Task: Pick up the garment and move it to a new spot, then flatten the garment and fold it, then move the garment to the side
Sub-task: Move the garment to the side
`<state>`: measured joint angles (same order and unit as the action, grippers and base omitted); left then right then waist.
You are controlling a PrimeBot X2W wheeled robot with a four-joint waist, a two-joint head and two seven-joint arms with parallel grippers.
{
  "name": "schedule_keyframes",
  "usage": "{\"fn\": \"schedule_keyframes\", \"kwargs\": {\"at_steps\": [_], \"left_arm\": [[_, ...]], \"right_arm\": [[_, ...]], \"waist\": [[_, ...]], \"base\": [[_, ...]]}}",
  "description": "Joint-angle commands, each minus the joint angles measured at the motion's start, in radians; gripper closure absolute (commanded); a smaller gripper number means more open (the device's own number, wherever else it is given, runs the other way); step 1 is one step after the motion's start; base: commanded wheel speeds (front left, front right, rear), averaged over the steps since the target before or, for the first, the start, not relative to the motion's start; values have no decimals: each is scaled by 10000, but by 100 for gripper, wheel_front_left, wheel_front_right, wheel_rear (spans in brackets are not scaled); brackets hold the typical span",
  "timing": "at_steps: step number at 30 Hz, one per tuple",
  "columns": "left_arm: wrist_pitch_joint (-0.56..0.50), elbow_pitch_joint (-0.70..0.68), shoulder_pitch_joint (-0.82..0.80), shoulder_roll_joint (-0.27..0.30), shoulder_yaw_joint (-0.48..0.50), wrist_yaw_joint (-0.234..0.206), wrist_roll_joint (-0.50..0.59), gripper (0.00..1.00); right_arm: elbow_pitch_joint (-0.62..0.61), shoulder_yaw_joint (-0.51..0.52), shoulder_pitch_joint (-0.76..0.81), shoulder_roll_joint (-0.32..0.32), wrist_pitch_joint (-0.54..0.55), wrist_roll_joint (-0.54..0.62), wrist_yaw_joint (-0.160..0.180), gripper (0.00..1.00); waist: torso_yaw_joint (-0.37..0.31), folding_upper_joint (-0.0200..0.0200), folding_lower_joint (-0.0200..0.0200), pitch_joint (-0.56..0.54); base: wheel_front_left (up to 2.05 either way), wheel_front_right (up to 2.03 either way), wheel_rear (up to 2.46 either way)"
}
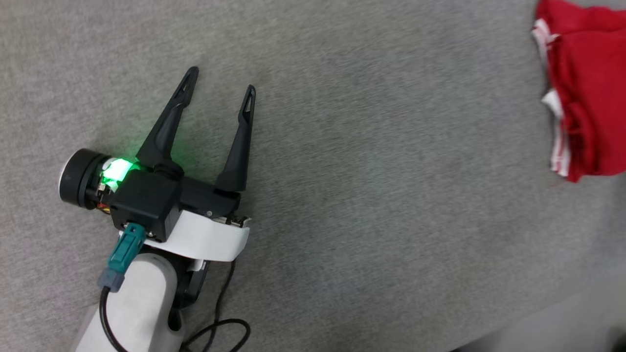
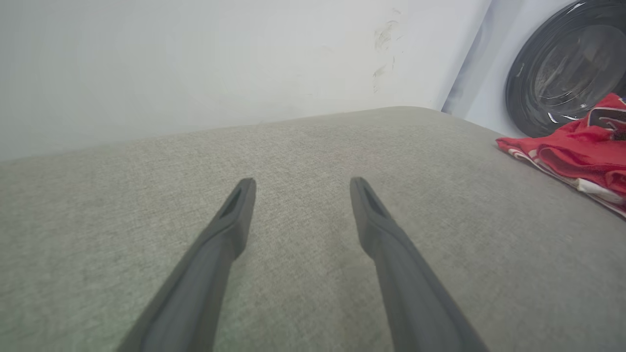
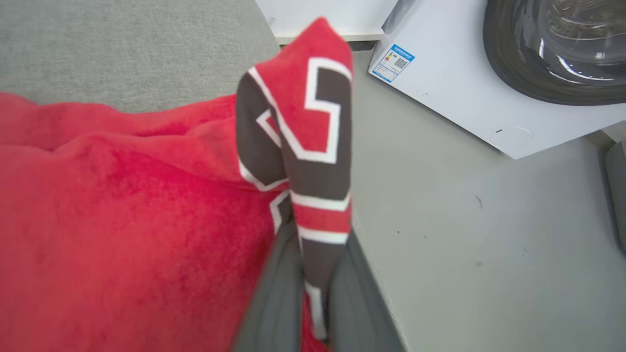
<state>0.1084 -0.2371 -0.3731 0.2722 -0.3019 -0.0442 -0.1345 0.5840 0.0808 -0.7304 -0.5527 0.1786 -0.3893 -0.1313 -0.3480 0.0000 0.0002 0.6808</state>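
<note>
Garment (image 1: 592, 98), red with white-striped trim, lies bunched at the right edge of the grey worktop (image 1: 342, 171), a fold of its black, white-edged print clamped in the clenched right end effector (image 3: 315, 254), well apart from the left end effector (image 1: 221, 80), spread wide and empty.

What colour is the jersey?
The jersey is red with dark, white-edged print; best in right wrist view.
</note>
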Motion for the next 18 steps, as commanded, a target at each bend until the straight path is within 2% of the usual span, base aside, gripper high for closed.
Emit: {"fn": "schedule_keyframes", "kwargs": {"at_steps": [1, 2, 3, 4, 5, 11, 12, 18], "left_arm": [[-19, -70, -150, 59, -23, 17, 69, 0], [-25, -67, -154, 69, -31, 9, 80, 0], [-29, -76, -148, 80, -29, -8, 80, 0], [-34, -72, -155, 96, -13, -27, 79, 0], [-26, -59, -163, 96, -14, -40, 66, 0], [189, 196, -139, -44, -104, -82, -82, 0], [189, 196, -139, -44, -104, -82, -82, 0], [725, 788, 202, -375, -156, -176, -403, 0]], "right_arm": [[538, 213, -341, 8, -475, 289, 11, 100], [822, 321, -455, 77, -687, 369, 11, 100], [1040, 399, -579, 135, -923, 481, 9, 73], [1266, 465, -689, 142, -1119, 636, 11, 4], [1436, 497, -793, 208, -1376, 701, 11, 0], [2631, 956, -1244, 88, -3020, 1552, 11, 0], [2631, 956, -1244, 88, -3020, 1552, 11, 0], [3237, 1100, -1004, 1, -4124, 1873, 9, 0]], "waist": [[295, 0, -2, 346], [318, 0, -2, 370], [327, 0, -2, 387], [332, 0, -2, 398], [342, 0, -2, 394], [426, 0, -2, 26], [426, 0, -2, 26], [790, 0, -2, -1071]], "base": [[0, 0, 0], [0, 0, 0], [0, 0, 0], [0, 0, 0], [0, 0, 0], [0, 0, 0], [0, 0, 0], [0, 0, 0]]}}
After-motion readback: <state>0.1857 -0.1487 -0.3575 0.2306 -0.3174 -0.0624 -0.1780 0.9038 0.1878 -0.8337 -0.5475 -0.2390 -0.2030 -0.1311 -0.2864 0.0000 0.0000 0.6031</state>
